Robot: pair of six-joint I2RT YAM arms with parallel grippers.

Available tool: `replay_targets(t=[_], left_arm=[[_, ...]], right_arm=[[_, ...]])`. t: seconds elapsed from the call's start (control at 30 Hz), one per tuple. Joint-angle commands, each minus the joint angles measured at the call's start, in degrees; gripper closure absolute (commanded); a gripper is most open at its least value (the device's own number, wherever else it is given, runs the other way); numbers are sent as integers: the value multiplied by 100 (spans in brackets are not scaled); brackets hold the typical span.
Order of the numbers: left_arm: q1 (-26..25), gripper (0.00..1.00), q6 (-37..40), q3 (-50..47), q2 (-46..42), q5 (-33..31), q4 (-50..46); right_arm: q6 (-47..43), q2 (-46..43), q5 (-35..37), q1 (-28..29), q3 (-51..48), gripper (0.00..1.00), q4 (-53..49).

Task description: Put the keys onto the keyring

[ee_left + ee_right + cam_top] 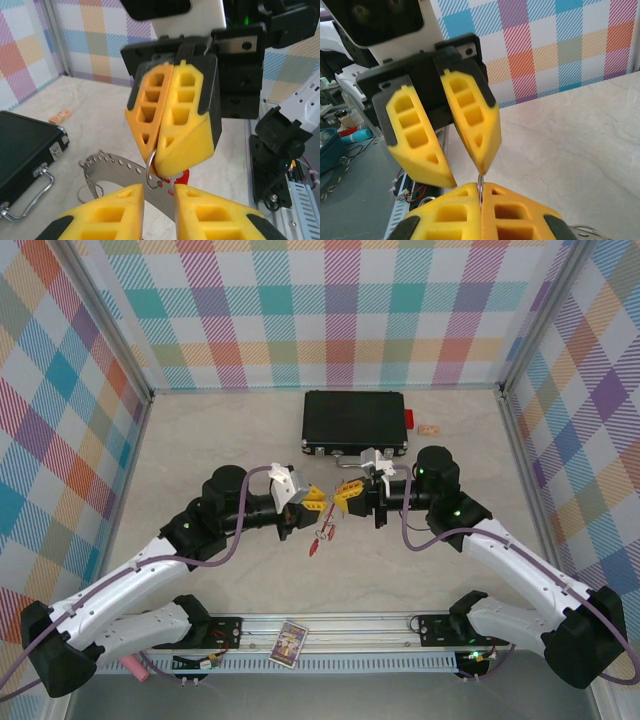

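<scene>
As right tool (160, 150) pinches it, keyring (148, 170) dangles below.

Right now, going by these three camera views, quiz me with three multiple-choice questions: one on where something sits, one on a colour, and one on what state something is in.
1. Where does the black case lie?
A. On the table beyond both grippers, towards the back wall
B. On the metal rail between the arm bases
C. Under the left arm's elbow

2. What colour is the small block beside the case, on the right arm's side?
A. Green
B. Blue
C. Red

3. How do the jaws of the right gripper stand?
A. Wide open, holding nothing
B. Shut on the thin wire of the keyring
C. Shut on the case's metal handle

Answers:
1 A: the top view shows the case past both grippers.
2 C: the block is plainly red in the top view.
3 B: both wrist views show the yellow fingers pressed together with the wire between them.
</scene>
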Motion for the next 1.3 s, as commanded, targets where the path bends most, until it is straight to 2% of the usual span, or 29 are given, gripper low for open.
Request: replay_targets(t=[0.0, 0.73, 0.77, 0.83, 1.07, 1.13, 1.2, 1.23, 1.27], left_arm=[[7, 79, 34, 154, 49, 236, 27], [19, 84, -237, 21, 146, 602, 819], [26, 87, -236, 21, 159, 631, 832], [22, 99, -227, 27, 182, 684, 863], [19, 100, -211, 4, 188, 704, 870], [25, 100, -201, 20, 183, 691, 859], [18, 100, -204, 12, 169, 644, 859], [18, 100, -202, 3, 164, 617, 859], [24, 100, -195, 7, 145, 600, 854]], right_arm=[[25, -101, -244, -13, 98, 100, 293], [507, 41, -821, -14, 12, 100, 865], [518, 47, -834, -15, -4, 100, 886], [543, 35, -848, -16, -10, 100, 901], [489, 15, -658, -13, -21, 100, 807], [443, -37, -480, -16, -44, 90, 731], [401, -111, -347, -26, -77, 84, 691], [376, -155, -278, -24, -107, 77, 657], [365, -205, -222, -33, -140, 75, 625]])
